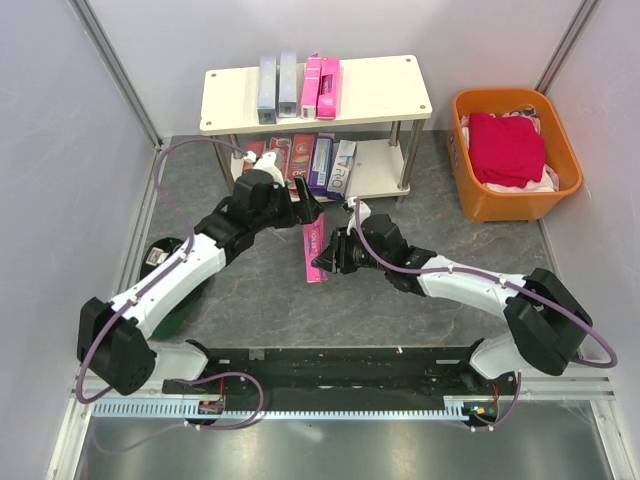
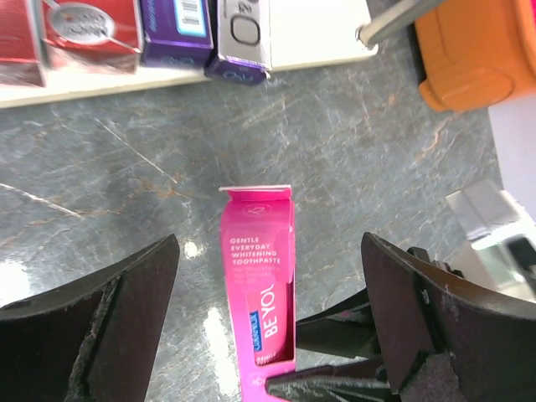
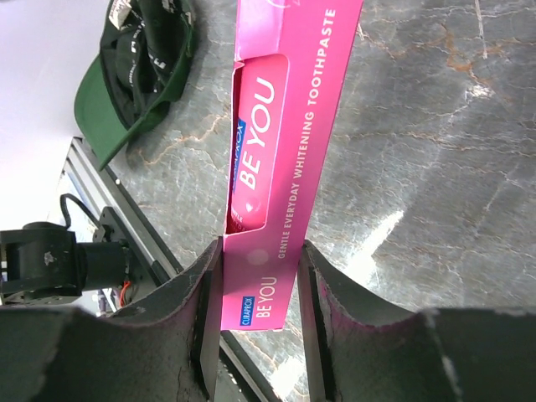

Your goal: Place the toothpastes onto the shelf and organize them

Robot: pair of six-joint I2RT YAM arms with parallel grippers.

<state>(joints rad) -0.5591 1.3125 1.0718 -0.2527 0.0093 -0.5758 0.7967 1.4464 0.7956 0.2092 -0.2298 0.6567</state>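
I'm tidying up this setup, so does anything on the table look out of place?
Yes. A green and black cap lies on the left side of the table, and it has nothing to do with the cartons. One pink toothpaste carton is also off the shelf, clamped in the right gripper.

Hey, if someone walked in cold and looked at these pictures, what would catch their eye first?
Probably the bright pink toothpaste carton mid-table, clamped in the right gripper, with the left gripper open over it. Next comes the orange basket of red cloth at far right, beside the shelf, which holds other cartons on both tiers.
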